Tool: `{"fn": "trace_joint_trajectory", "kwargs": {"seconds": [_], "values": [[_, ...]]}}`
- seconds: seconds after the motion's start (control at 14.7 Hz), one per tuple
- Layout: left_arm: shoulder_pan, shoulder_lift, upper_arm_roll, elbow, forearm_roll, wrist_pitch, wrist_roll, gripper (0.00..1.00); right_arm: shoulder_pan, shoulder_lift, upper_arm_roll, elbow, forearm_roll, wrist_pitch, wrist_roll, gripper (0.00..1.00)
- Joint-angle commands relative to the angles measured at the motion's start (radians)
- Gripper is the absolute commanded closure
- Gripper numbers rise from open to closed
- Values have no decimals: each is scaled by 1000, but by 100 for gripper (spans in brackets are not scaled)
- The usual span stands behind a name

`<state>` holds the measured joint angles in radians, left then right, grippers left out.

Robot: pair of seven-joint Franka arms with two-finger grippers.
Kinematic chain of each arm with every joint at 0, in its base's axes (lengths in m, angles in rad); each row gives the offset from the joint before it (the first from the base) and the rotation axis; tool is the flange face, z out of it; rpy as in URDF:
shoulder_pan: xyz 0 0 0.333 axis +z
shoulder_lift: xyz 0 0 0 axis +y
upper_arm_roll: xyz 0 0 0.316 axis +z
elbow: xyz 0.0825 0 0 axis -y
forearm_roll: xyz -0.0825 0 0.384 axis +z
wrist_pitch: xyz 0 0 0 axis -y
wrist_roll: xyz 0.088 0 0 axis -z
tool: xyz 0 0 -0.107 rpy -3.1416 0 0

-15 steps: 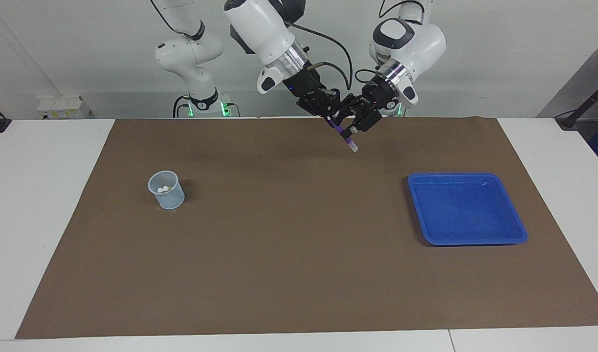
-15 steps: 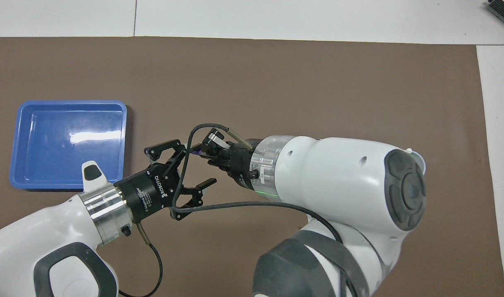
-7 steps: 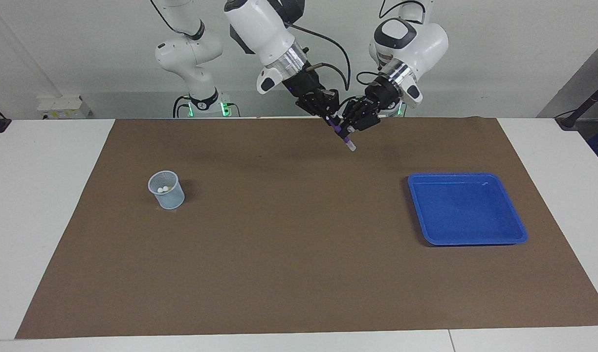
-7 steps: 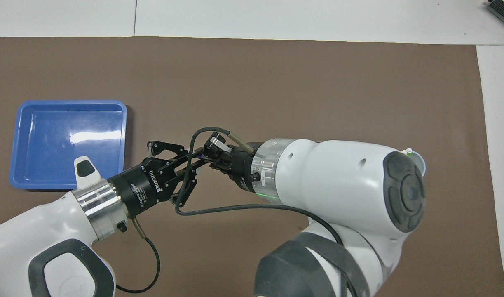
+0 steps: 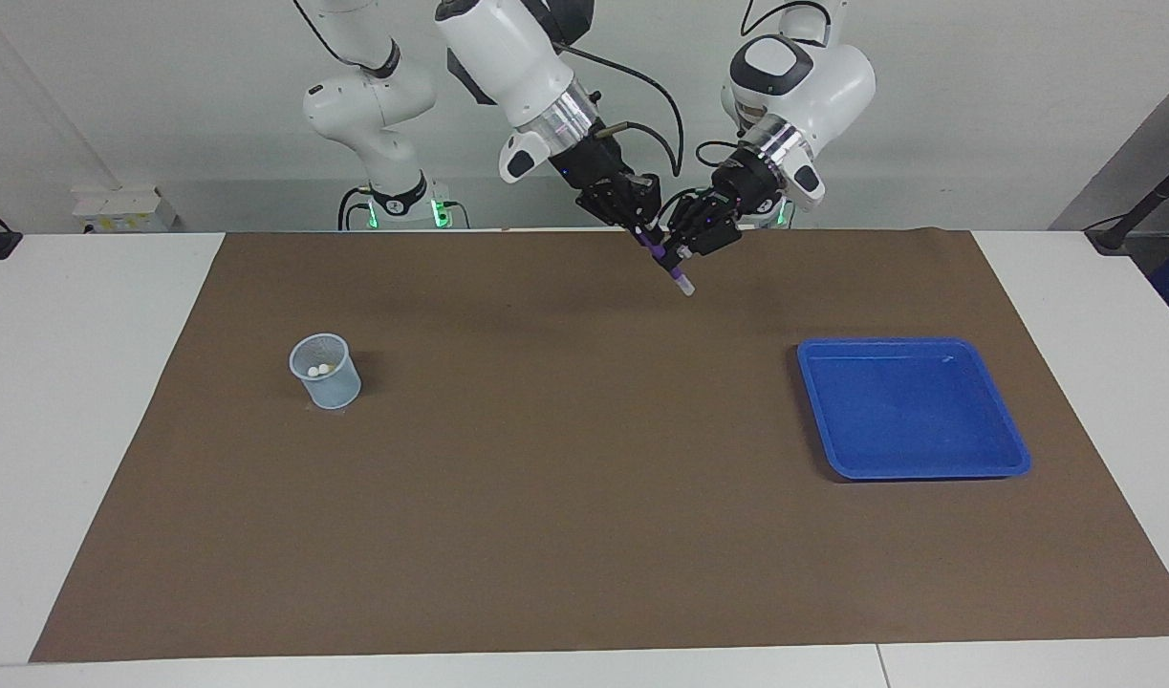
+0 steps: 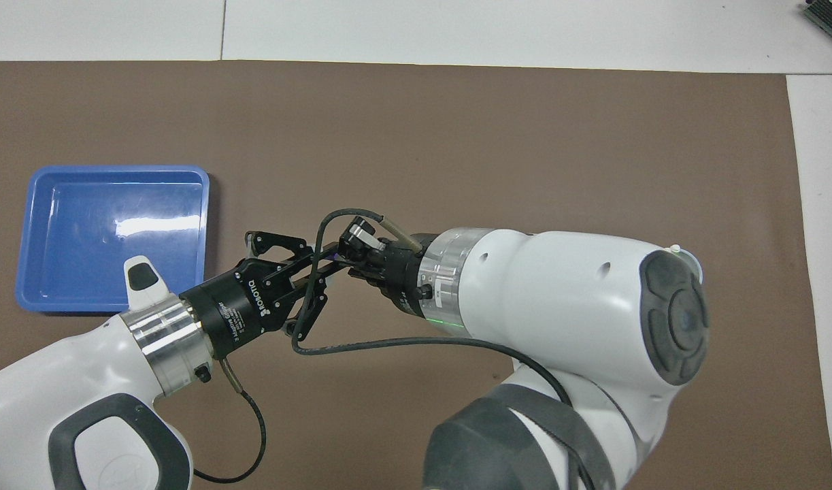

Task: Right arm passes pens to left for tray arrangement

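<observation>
Both claws clench your purple pen [image 5: 668,264] mid-air: left gripper [image 5: 684,250] low, right gripper [image 5: 647,232] high; it's light, stiff, probably slick, so grip mid-barrel.

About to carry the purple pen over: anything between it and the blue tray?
Nothing visible. The purple pen hangs over bare mat between the left gripper and right gripper; the blue tray holds nothing.

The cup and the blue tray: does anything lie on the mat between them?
Nothing: between cup and tray, the facing view shows bare mat.
</observation>
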<state>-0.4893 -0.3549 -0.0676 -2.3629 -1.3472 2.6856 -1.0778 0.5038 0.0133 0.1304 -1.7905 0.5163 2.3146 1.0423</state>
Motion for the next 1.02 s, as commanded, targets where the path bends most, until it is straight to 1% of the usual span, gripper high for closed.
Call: {"fn": "trace_joint_trajectory", "kwargs": {"seconds": [0.0,0.2,0.34,0.48,0.55,0.61,0.75,0.82,0.95], "values": [[-23,2,-8,10,-16,-10,7,100,-10,-6,5,-7,27,26,-19,0],[-15,2,-6,8,-7,-20,18,100,-14,-4,3,-4,25,25,-25,0],[-12,2,-6,5,31,-33,59,100,-19,-4,-2,-4,7,9,-33,0],[-2,1,-5,1,103,-78,91,100,-47,-4,-2,-4,-19,-12,-44,0],[17,1,-3,2,176,-120,93,100,-57,-4,-2,-3,-41,-35,-77,0],[46,1,-4,4,280,-182,99,100,-71,-6,-3,-3,-64,-65,-129,0],[109,1,-5,25,490,-353,146,100,-111,-12,-3,-4,-84,-145,-261,0],[136,2,-5,45,572,-434,206,100,-135,-13,-3,-4,-85,-187,-325,0],[201,2,-3,68,667,-585,362,100,-195,-21,-3,-7,-114,-276,-466,0]]}}
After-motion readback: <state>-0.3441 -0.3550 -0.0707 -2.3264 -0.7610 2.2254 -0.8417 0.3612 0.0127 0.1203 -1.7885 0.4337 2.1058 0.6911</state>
